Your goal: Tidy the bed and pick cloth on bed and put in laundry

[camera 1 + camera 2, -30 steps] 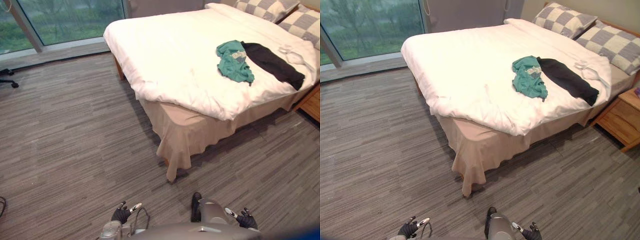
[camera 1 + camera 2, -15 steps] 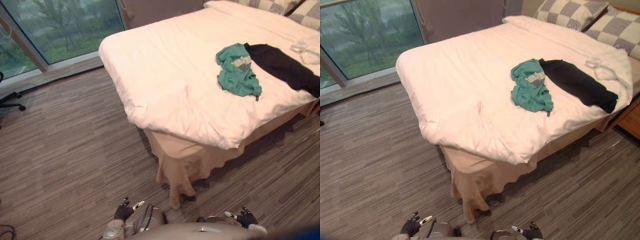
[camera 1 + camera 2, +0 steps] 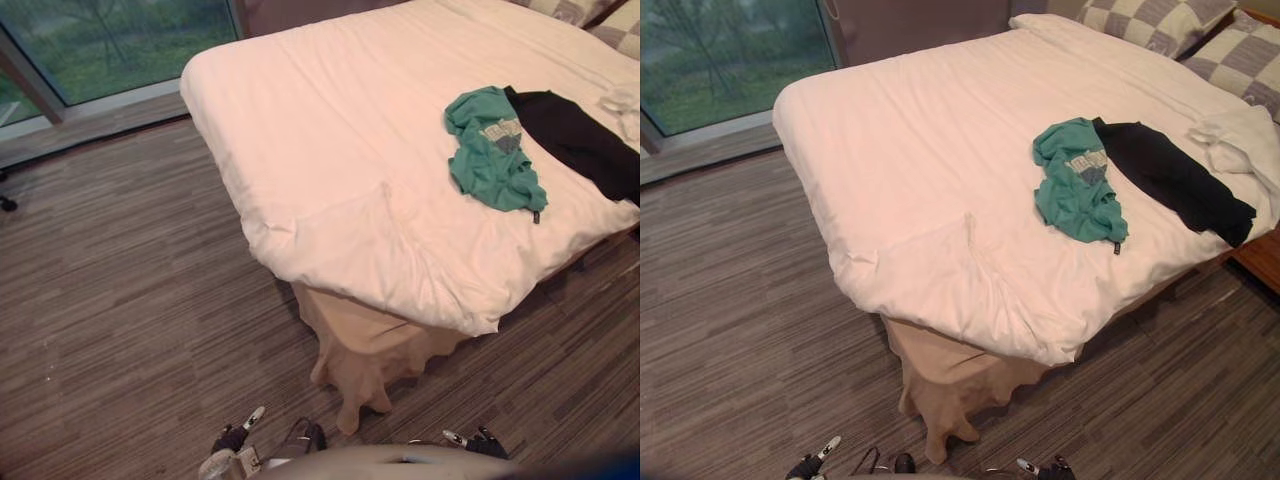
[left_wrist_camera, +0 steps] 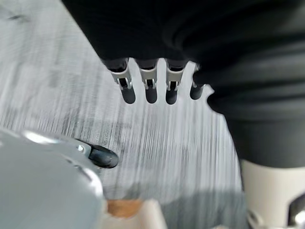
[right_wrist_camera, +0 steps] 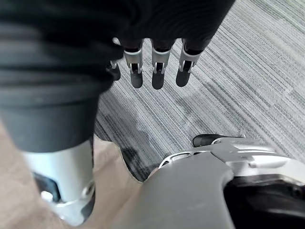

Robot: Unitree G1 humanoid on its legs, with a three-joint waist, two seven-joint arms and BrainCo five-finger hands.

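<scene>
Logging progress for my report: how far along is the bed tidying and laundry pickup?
Nothing looks done yet. The green cloth and black cloth lie on the bed, its duvet rumpled at the near corner. Left hand and right hand hang low, open and empty. Left: all pickups and tidying.

Soft daylight came in through the window (image 3: 110, 40). The white duvet (image 3: 330, 140) glowed bright and even, and a dim shadow lay on the floor (image 3: 1170, 320) under the duvet's overhanging edge.

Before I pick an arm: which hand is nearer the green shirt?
Right. The right hand hangs almost in line with the green shirt; the left hand hangs farther off to its left.
</scene>
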